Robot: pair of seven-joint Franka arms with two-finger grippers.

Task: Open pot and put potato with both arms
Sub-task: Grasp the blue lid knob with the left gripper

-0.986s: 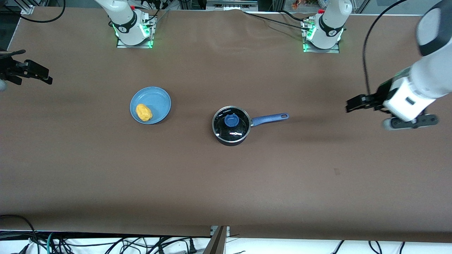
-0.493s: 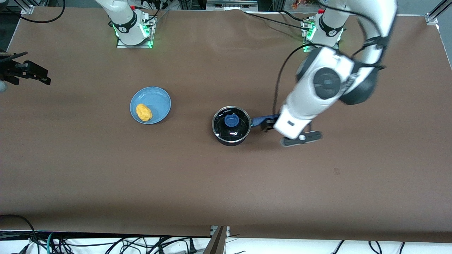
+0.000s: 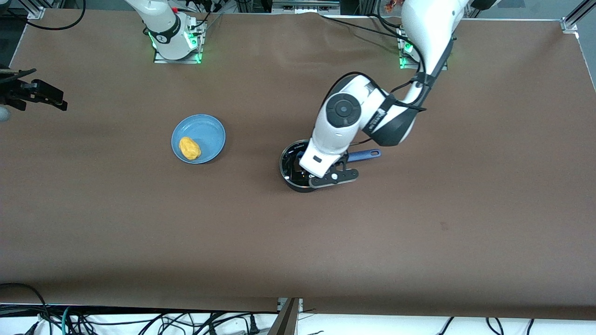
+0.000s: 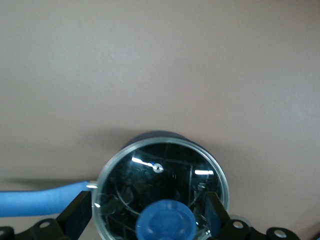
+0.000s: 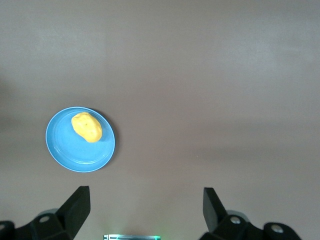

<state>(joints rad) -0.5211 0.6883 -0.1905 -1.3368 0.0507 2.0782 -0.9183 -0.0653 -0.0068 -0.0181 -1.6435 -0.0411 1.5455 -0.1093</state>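
Observation:
The black pot [image 3: 292, 166] stands mid-table with its glass lid on and its blue handle [image 3: 368, 154] pointing toward the left arm's end. My left arm's wrist covers part of it. In the left wrist view the lid [image 4: 160, 170] and its blue knob [image 4: 165, 222] lie between the fingers of my left gripper [image 4: 148, 217], which is open and just above the lid, with gaps on both sides of the knob. The yellow potato [image 3: 189, 148] lies on a blue plate [image 3: 210, 132]. My right gripper [image 3: 51, 95] waits open, high over the right arm's end of the table. Its wrist view shows the potato [image 5: 86, 126].
The blue plate [image 5: 75, 156] sits beside the pot toward the right arm's end. The brown table cover [image 3: 298, 242] stretches around both. The arm bases stand along the table's edge farthest from the front camera. Cables hang below the nearest edge.
My left arm has swung in from the left arm's end of the table and come down over the pot's lid. The right arm, pot and potato have not moved.

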